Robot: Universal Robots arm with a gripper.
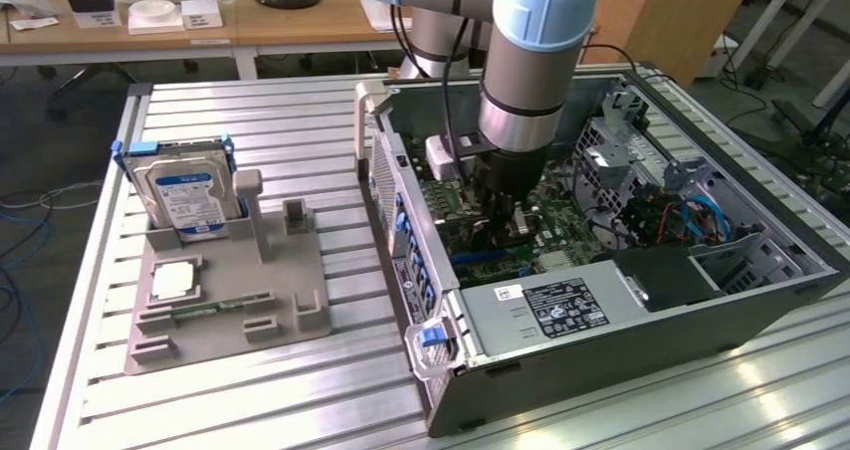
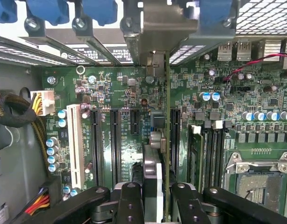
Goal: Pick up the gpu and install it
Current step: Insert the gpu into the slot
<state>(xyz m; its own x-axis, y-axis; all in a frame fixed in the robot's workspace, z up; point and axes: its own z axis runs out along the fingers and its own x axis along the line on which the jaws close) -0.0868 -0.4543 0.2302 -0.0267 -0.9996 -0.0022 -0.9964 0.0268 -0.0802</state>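
Observation:
The gpu (image 2: 167, 116) shows edge-on in the wrist view as a thin green board running up from between my fingers (image 2: 129, 200). Its silvery bracket (image 2: 155, 28) sits against the rear slot openings of the case. My gripper (image 2: 160, 205) is shut on the card. The card stands upright over the green motherboard (image 2: 120, 93), right beside a long black slot (image 2: 175, 140); whether it is pushed home I cannot tell. In the exterior view my gripper (image 1: 503, 226) reaches down inside the open computer case (image 1: 624, 340), over the motherboard.
Blue slot latches (image 2: 54, 11) line the case's rear wall. Several black slots and one white slot (image 2: 75, 144) lie beside the card, with the CPU socket (image 2: 260, 182) further off. On the table, a grey fixture (image 1: 266, 281) holds a hard drive (image 1: 186, 196) and a memory stick (image 1: 206, 311).

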